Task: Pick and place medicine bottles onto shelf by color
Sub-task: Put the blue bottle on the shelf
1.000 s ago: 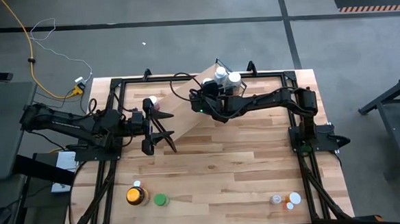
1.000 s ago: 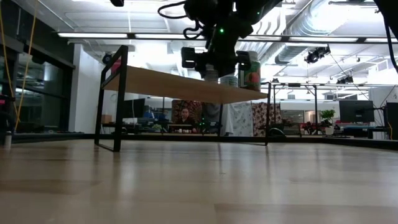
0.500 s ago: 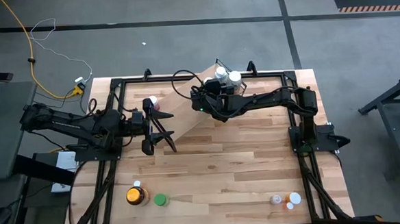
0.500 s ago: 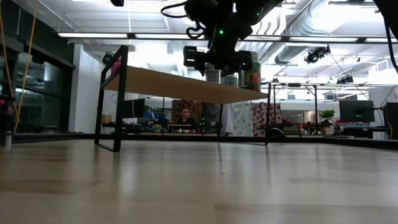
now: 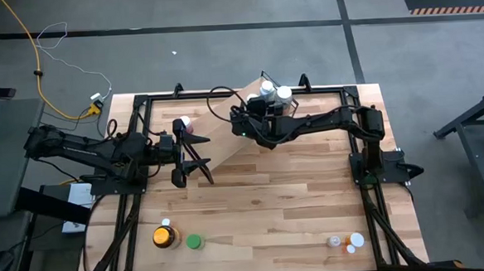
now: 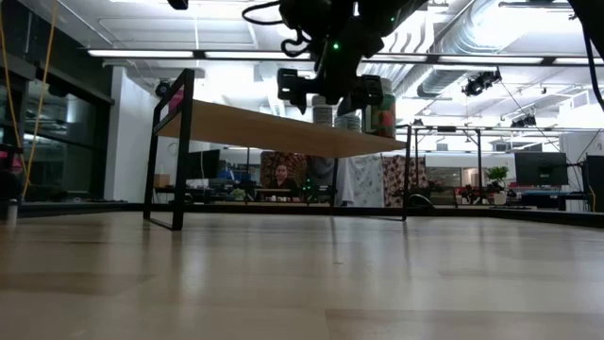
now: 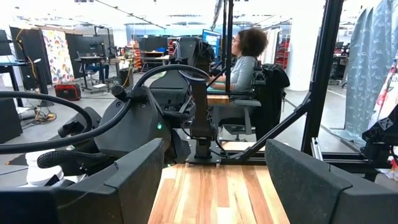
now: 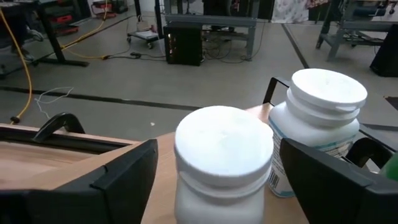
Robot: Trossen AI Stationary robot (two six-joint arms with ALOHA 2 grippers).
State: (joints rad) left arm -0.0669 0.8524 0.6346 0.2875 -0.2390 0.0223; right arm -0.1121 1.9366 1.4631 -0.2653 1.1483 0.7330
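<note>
— Grey floor and workbenches fill the room beyond; where's the right claw [image 8: 214,180]?
— Over the shelf [image 5: 225,136], fingers spread either side of a white bottle [image 8: 222,163], not touching.
— Overhead?
— Caps only; wrist view shows a second white-capped bottle [image 8: 318,134] just beyond. Left claw [image 5: 195,161] waits open over the counter [image 5: 270,200].
</note>
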